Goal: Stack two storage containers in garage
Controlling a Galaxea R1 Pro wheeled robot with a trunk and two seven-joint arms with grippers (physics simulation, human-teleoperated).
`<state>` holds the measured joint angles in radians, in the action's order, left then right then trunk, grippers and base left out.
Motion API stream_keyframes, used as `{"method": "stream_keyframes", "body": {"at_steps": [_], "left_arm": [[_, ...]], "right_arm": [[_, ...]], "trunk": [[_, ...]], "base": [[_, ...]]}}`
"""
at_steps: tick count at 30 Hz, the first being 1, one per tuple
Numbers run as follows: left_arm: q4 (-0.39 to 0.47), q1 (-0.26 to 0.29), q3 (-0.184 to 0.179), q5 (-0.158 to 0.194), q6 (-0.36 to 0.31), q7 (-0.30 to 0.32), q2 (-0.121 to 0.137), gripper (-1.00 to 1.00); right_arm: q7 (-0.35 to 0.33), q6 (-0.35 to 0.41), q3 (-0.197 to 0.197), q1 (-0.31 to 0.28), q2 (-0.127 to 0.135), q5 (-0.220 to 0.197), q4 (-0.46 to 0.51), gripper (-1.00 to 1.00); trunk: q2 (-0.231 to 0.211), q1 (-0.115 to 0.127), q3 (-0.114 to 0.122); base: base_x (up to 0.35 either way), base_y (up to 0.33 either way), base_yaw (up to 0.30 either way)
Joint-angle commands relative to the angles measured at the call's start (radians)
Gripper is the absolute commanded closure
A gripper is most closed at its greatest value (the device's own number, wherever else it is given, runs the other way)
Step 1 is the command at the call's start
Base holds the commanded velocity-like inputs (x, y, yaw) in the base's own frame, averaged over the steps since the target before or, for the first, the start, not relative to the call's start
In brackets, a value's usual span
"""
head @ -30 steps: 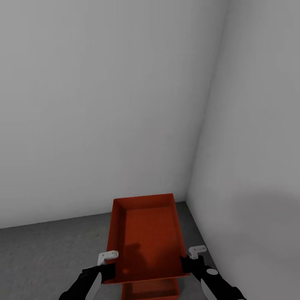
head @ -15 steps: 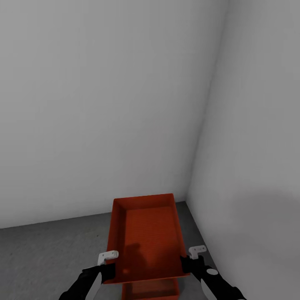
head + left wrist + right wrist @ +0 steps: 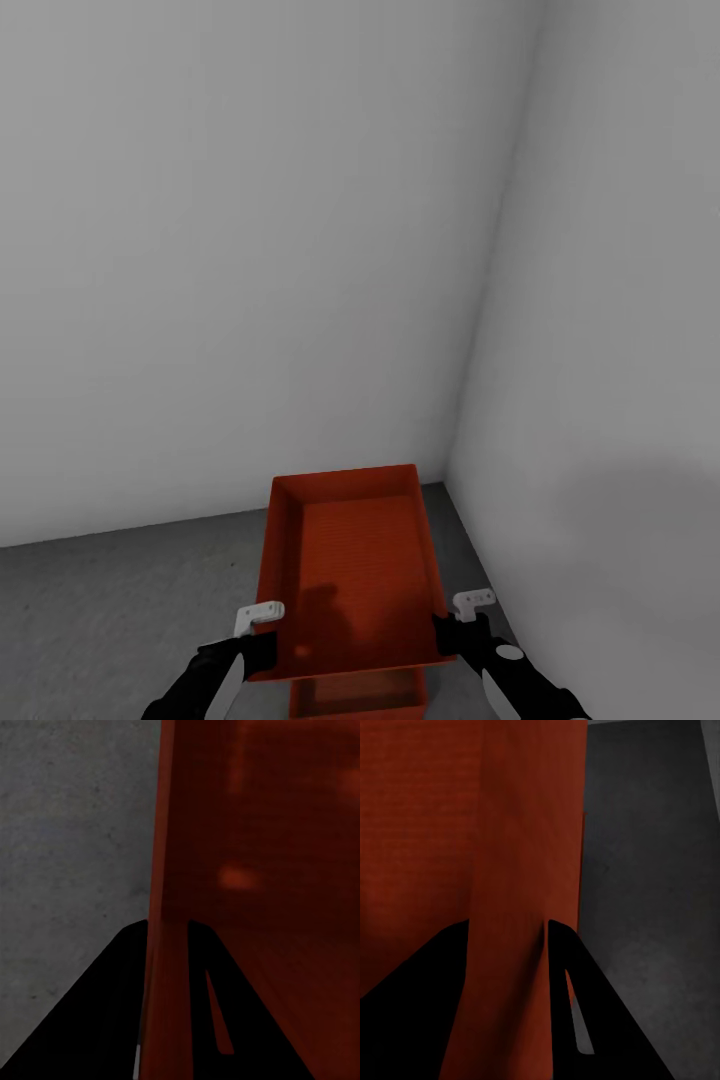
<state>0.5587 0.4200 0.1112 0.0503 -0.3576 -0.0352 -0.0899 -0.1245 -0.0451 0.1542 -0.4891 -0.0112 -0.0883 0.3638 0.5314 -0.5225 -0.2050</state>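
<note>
An orange-red storage container (image 3: 355, 575) is held up in front of me, above the dark grey garage floor (image 3: 110, 610). My left gripper (image 3: 262, 645) is shut on its left wall, and my right gripper (image 3: 450, 632) is shut on its right wall. In the left wrist view the wall (image 3: 169, 967) runs between the two black fingers (image 3: 105, 1012). The right wrist view shows the same with the other wall (image 3: 510, 975) between the fingers (image 3: 577, 1005). A second storage container (image 3: 360, 697) sits lower, just under the near end of the held one.
I face a corner of the bare room: a white wall (image 3: 250, 250) ahead and another white wall (image 3: 610, 350) close on the right. Open grey flooring stretches to the left.
</note>
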Motion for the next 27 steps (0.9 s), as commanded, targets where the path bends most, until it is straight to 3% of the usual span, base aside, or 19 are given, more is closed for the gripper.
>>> {"method": "stream_keyframes", "body": {"at_steps": [1, 14, 27], "left_arm": [[0.038, 0.001, 0.007, -0.023, 0.027, -0.028, 0.013, 1.00], [0.038, 0.000, 0.007, -0.023, 0.027, -0.028, 0.013, 1.00], [0.038, 0.000, 0.007, -0.023, 0.027, -0.028, 0.013, 1.00]], "right_arm": [[-0.032, -0.004, 0.028, 0.000, 0.002, -0.011, -0.003, 1.00], [-0.032, -0.004, 0.029, 0.000, 0.001, -0.011, -0.003, 1.00], [-0.032, -0.004, 0.028, 0.000, 0.001, -0.011, -0.003, 1.00]], "trunk": [[0.002, 0.000, -0.002], [0.002, 0.000, -0.002], [0.093, -0.050, -0.043]], "base": [[0.000, 0.000, 0.000], [0.000, 0.000, 0.000], [0.000, 0.000, 0.000]]}}
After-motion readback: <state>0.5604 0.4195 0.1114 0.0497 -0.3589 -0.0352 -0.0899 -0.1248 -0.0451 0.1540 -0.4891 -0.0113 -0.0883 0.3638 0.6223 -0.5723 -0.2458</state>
